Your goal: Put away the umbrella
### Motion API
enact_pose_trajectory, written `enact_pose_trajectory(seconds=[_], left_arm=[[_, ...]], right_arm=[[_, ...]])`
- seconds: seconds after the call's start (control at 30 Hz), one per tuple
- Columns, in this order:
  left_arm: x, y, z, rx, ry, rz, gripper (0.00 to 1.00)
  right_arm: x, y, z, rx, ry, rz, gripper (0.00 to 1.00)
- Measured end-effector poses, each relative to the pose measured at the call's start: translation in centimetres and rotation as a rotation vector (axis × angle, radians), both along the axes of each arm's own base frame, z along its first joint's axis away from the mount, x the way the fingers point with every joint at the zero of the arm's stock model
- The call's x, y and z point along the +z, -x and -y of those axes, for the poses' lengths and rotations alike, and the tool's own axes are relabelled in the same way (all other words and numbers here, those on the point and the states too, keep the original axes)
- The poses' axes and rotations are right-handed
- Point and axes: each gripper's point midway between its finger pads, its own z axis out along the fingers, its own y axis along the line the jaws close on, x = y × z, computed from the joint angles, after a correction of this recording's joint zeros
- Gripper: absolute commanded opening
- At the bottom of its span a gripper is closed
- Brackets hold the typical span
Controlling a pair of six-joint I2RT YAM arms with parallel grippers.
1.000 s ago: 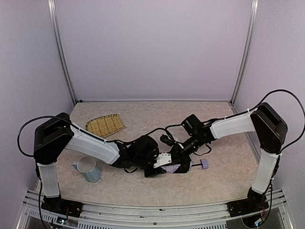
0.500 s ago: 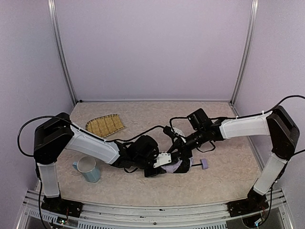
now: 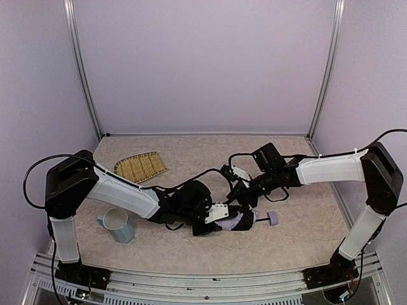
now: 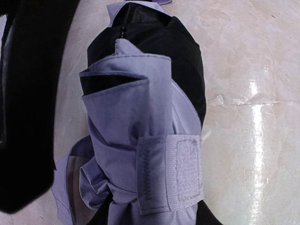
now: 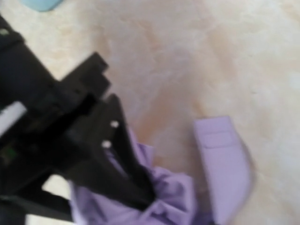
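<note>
Lavender umbrella (image 3: 240, 223) in left end effector (image 3: 217, 223)

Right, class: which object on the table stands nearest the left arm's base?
The pale blue cup, front left; the woven tray lies farther back, the umbrella in the middle.

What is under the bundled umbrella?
Beige marbled tabletop shows all around the umbrella; the patch directly beneath it cannot be seen, covered by its lavender and black fabric.

Compact folding umbrella (image 3: 234, 223), collapsed into a loose bundle, pale lavender fabric with black lining showing in folds, lying flat on table (image 3: 191, 152), lavender handle knob (image 3: 273, 218) pointing right, closure strap (image 4: 171, 178) Velcro face exposed
</note>
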Motion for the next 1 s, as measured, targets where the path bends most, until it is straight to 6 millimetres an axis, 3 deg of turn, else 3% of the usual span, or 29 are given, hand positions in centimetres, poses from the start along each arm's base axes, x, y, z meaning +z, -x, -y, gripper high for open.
enact_pose_trajectory(seconds=[0.1,0.23,0.37,0.57,0.67,0.73,0.83,0.9,1.0], left_arm=[[0.0,0.0,0.0,-0.002,-0.001,0.002,0.0],[0.0,0.0,0.0,-0.004,0.0,0.002,0.0],[0.0,0.1,0.0,-0.005,0.002,0.001,0.0],[0.0,0.1,0.0,-0.005,0.003,0.0,0.0],[-0.1,0.2,0.0,-0.01,0.002,-0.002,0.0],[-0.1,0.2,0.0,-0.011,0.003,-0.004,0.0],[0.0,0.2,0.0,-0.012,0.004,-0.004,0.0],[0.0,0.2,0.0,-0.013,0.004,-0.005,0.0],[0.0,0.2,0.0,-0.014,0.006,-0.007,0.0]], right_arm=[[0.1,-1.2,0.0,-0.031,0.037,0.028,0.53],[0.2,-4.6,-1.4,-0.075,0.077,0.068,0.56],[-1.9,-6.9,-2.6,-0.092,0.148,0.074,0.59],[-6.6,-4.1,-3.7,-0.007,0.303,0.052,0.6],[-7.3,-3.4,-4.1,0.019,0.36,0.085,0.57],[-7.4,-3.5,-4.0,0.018,0.386,0.109,0.48],[-8.0,-3.6,-3.8,0.013,0.434,0.143,0.17],[-8.1,-3.7,-3.6,0.006,0.459,0.163,0.04],[-8.2,-3.9,-3.4,-0.008,0.483,0.178,0.0]])
